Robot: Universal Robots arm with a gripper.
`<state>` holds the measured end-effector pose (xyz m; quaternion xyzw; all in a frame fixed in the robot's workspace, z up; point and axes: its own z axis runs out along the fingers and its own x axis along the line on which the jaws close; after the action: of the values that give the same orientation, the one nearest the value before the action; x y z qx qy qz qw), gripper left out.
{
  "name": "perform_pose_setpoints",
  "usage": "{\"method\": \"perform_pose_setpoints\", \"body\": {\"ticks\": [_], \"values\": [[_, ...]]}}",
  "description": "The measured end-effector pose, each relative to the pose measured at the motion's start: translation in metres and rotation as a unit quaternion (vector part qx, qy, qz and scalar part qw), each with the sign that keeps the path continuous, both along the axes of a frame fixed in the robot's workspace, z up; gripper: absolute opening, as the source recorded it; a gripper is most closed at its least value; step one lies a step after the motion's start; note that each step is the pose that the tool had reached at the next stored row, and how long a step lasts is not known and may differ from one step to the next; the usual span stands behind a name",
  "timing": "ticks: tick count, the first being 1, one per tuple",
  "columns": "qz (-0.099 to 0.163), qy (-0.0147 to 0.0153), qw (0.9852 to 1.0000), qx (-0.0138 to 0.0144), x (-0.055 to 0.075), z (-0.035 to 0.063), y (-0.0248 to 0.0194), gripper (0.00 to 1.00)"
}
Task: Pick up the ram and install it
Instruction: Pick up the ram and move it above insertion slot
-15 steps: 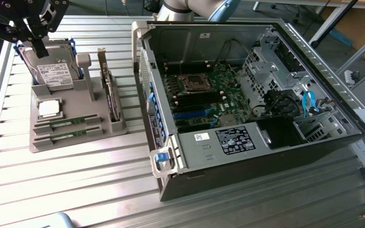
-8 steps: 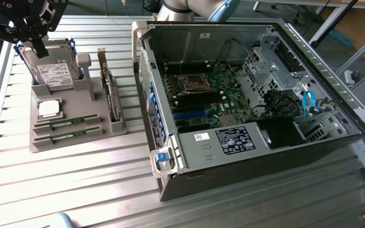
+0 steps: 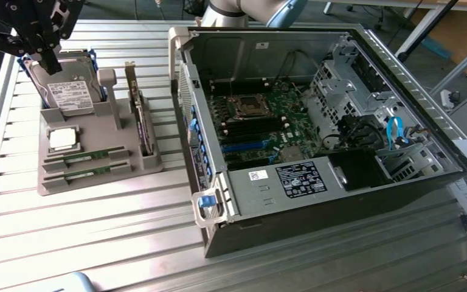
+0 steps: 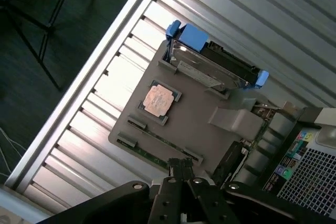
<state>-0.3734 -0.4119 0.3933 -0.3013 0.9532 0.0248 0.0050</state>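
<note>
Your pincer (image 3: 53, 67) hangs clenched and empty above the grey holder (image 3: 95, 184) on the bench, at the exterior view's left. The ram (image 3: 85, 159) lies in a slot just near of the processor (image 3: 63, 139). Square up along the stick, grip its thin edges and stay clear of the processor.

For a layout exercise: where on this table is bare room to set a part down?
Bare: the slatted table in front of the grey holder, exterior view's left of the computer case. Crowded: the holder with hard drive, processor and ram; a narrow strip separates it from the case.
</note>
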Motion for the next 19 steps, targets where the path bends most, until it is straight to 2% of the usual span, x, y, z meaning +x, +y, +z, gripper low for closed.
{"method": "perform_pose_setpoints", "body": {"ticks": [5,10,19], "values": [[0.028,0.0000,0.9996,0.0000,0.0000,0.0000,0.0000,0.11],[0.058,0.0000,0.9983,0.0000,0.0000,0.0000,0.0000,0.11],[0.112,0.0000,0.9937,0.0000,0.0000,0.0000,0.0000,0.11]]}}
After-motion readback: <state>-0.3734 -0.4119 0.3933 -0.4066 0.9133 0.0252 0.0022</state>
